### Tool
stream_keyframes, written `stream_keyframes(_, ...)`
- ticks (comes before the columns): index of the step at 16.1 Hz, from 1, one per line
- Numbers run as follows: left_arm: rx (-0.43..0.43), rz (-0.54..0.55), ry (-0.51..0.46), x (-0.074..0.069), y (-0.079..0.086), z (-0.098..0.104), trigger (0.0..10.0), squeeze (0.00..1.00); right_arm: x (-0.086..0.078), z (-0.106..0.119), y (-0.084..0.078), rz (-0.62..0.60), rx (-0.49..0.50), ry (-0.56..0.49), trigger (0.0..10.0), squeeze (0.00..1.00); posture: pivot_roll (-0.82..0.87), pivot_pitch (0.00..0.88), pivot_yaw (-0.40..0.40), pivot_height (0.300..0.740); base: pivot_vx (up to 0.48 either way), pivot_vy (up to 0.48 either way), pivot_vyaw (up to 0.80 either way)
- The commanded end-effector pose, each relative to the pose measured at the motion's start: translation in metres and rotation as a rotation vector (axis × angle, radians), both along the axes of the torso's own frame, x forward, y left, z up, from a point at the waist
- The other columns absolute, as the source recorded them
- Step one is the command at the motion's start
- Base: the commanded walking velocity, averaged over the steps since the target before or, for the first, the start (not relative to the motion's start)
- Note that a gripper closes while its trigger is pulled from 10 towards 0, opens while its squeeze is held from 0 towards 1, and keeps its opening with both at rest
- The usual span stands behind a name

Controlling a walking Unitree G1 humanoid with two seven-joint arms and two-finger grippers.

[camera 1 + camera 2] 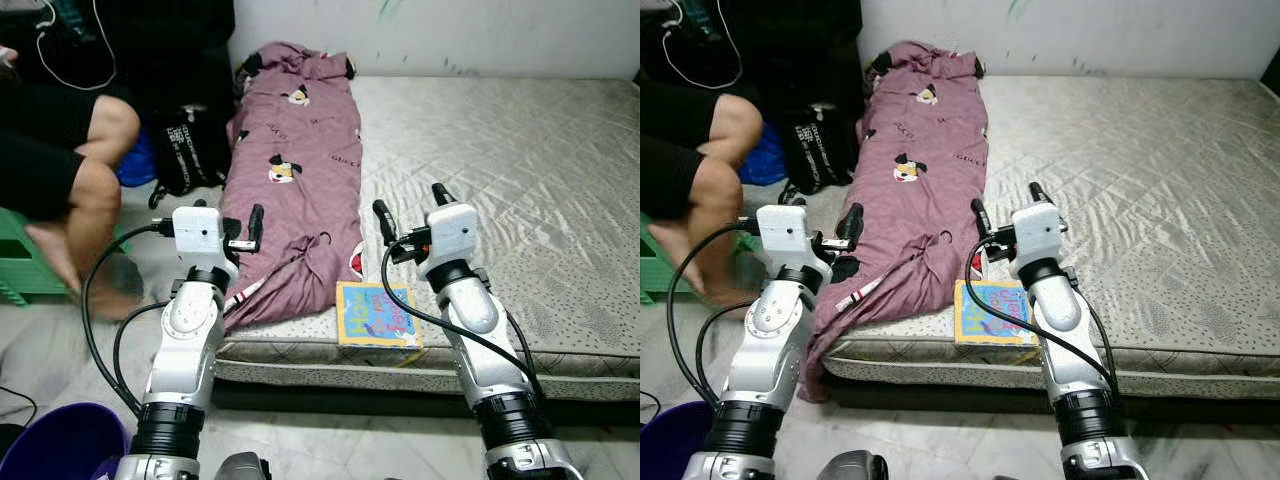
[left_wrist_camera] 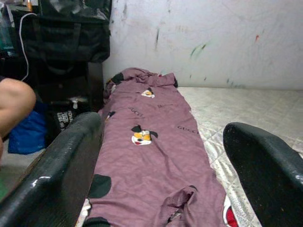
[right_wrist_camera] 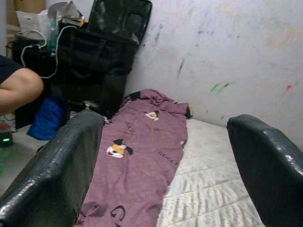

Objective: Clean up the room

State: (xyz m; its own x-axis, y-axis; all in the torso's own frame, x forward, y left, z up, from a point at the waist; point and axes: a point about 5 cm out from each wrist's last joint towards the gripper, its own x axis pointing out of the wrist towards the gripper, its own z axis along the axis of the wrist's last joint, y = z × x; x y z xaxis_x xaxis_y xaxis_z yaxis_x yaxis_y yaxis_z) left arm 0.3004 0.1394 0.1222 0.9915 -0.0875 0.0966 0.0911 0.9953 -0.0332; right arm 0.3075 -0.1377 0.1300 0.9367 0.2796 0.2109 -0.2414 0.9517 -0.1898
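"GUCCI" repeats across the mauve blanket (image 1: 300, 160) (black bag's (image 1: 185, 150) print unreadable).

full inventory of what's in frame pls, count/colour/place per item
mattress: 1, grey quilted, on the floor against the wall
blanket: 1, mauve with cartoon prints, laid along the mattress's left side, its near end hanging over the edge
book: 1, colourful cover with yellow edge, on the mattress's near edge between the arms
black bag: 1, black with white lettering, on the floor left of the mattress
blue item: 1, blue, behind the bag; can't tell what it is
green stool: 1, green, far left
purple bin: 1, purple, bottom left by the left arm
person: 1, in black, seated at left, knees bent
left end effector: open, raised over the blanket's near end
right end effector: open, raised over the mattress near the book
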Motion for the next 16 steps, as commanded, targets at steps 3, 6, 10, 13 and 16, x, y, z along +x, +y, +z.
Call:
stream_keyframes(3,0.001,-0.006,-0.028,-0.007,0.006,0.007,10.0,0.0,0.005,0.006,0.009,0.034,-0.004,-0.015,10.0,0.0,0.03,0.0,-0.037,0.74,0.082,0.0,0.0)
stream_keyframes(6,0.002,-0.002,-0.024,-0.014,0.008,0.004,10.0,0.0,0.001,-0.001,0.008,0.032,-0.021,-0.003,10.0,0.0,0.03,0.0,-0.04,0.74,0.299,0.0,0.0)
stream_keyframes(10,-0.001,-0.031,-0.005,-0.014,0.004,0.002,10.0,0.0,-0.004,0.0,0.007,0.027,-0.024,-0.007,10.0,0.0,0.0,0.004,-0.024,0.74,0.326,0.0,0.0)
stream_keyframes(13,0.004,-0.055,-0.005,-0.012,0.001,0.003,10.0,0.0,-0.006,-0.001,0.005,0.014,-0.022,-0.007,10.0,0.0,-0.01,0.01,-0.024,0.74,0.324,0.0,0.0)
stream_keyframes(16,-0.005,-0.045,-0.002,-0.012,0.001,0.003,10.0,0.0,-0.005,-0.001,0.007,0.027,-0.027,-0.004,10.0,0.0,0.0,0.011,-0.031,0.74,0.285,0.0,0.0)
